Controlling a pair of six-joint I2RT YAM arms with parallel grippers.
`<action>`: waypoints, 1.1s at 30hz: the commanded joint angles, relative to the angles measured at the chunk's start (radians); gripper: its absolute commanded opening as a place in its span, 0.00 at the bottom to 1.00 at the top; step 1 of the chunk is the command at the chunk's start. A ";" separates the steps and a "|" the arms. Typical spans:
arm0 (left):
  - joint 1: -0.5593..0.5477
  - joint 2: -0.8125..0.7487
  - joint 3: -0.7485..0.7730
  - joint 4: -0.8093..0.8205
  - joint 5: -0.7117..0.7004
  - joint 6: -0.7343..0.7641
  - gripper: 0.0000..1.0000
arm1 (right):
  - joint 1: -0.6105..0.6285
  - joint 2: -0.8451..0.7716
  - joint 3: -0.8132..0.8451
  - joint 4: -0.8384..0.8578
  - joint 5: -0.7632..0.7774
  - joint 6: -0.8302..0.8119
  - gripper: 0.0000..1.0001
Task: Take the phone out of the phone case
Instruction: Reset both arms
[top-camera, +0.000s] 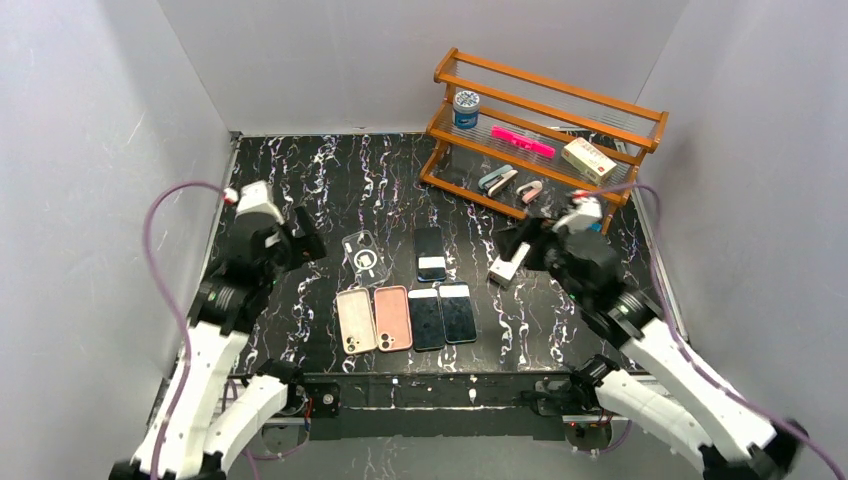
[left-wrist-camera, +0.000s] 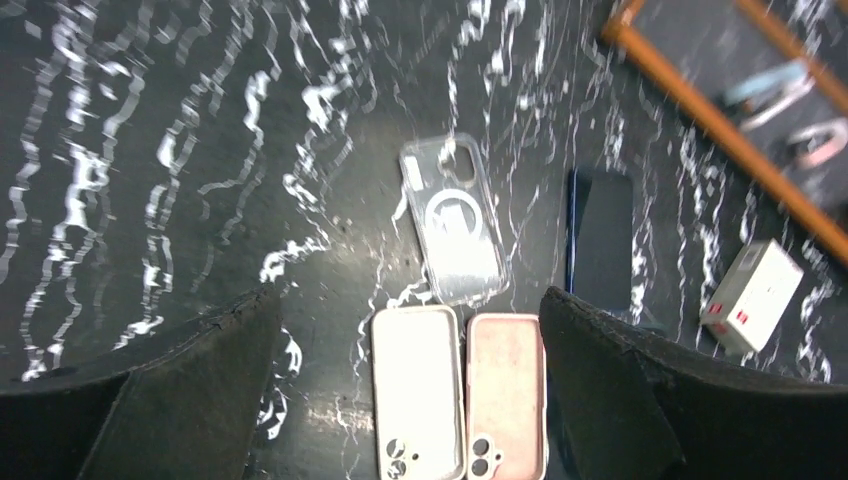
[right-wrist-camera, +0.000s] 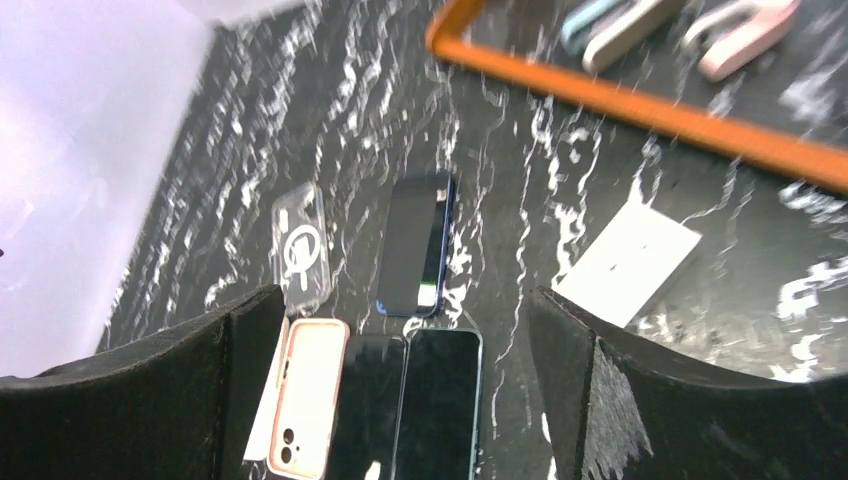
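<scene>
Top view: left gripper (top-camera: 308, 238), right gripper (top-camera: 515, 243) both wide, empty; phone (top-camera: 430, 254), right of case (top-camera: 365, 257), looks slick, stiff, so pinch long edges.

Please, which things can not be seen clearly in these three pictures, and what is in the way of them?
- Left wrist view: the two dark phones in the front row are hidden behind a left-gripper finger.
- Right wrist view: the cream case is almost all behind a right-gripper finger; the bottom edge cuts off the dark phones.
- Top view: the label on the tin is too small to read.
</scene>
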 joint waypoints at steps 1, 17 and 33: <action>0.000 -0.183 0.015 -0.055 -0.192 -0.021 0.98 | -0.002 -0.303 -0.032 -0.126 0.171 -0.124 0.99; -0.001 -0.552 -0.208 0.067 -0.326 0.010 0.98 | -0.002 -0.606 0.026 -0.377 0.429 -0.239 0.99; 0.000 -0.567 -0.242 0.087 -0.321 0.002 0.98 | -0.003 -0.652 -0.014 -0.358 0.421 -0.247 0.99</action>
